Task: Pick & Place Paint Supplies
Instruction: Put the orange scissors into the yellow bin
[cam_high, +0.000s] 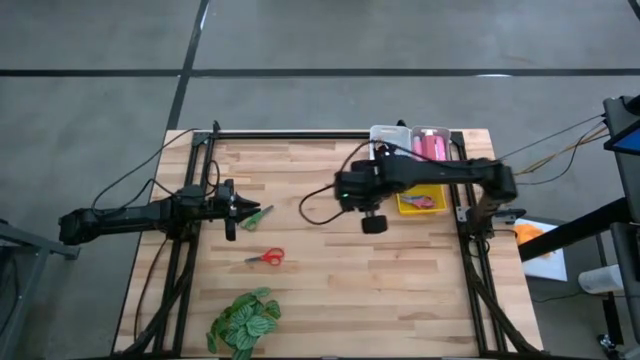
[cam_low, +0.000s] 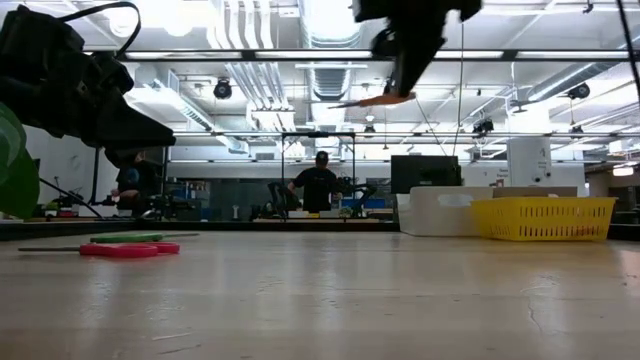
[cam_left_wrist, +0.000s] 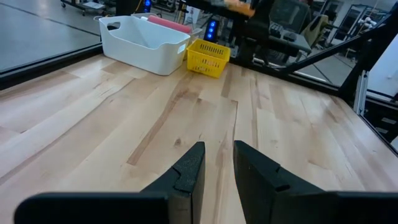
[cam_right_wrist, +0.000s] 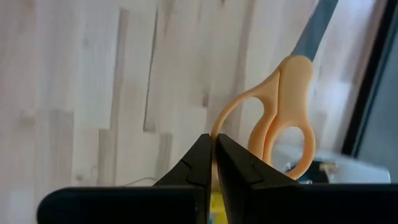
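Note:
My right gripper (cam_right_wrist: 214, 144) is high above the table's middle (cam_high: 352, 190) and is shut on orange-handled scissors (cam_right_wrist: 286, 106), which also show in the low view (cam_low: 375, 100). My left gripper (cam_left_wrist: 217, 165) hovers open at the table's left (cam_high: 243, 208), just beside the green-handled scissors (cam_high: 260, 214), touching nothing. Red-handled scissors (cam_high: 266, 258) lie flat on the wood. Pink tubes (cam_high: 430, 147) lie in the white bin (cam_high: 390, 135). No brushes show. My right gripper pinches the orange scissors between its two fingers by the rim of one handle loop (cam_right_wrist: 219, 127). The fingers point down from above. The scissors are lifted clear of the table and lie about level under the fingertips (cam_low: 400, 75), blades (cam_low: 345, 103) sticking out sideways.
A yellow basket (cam_high: 422, 201) holding some items stands next to the white bin at the table's far right. A green leafy plant (cam_high: 243, 320) lies near the near edge. Bare wood lies between the two arms. People stand in the room beyond (cam_low: 320, 180).

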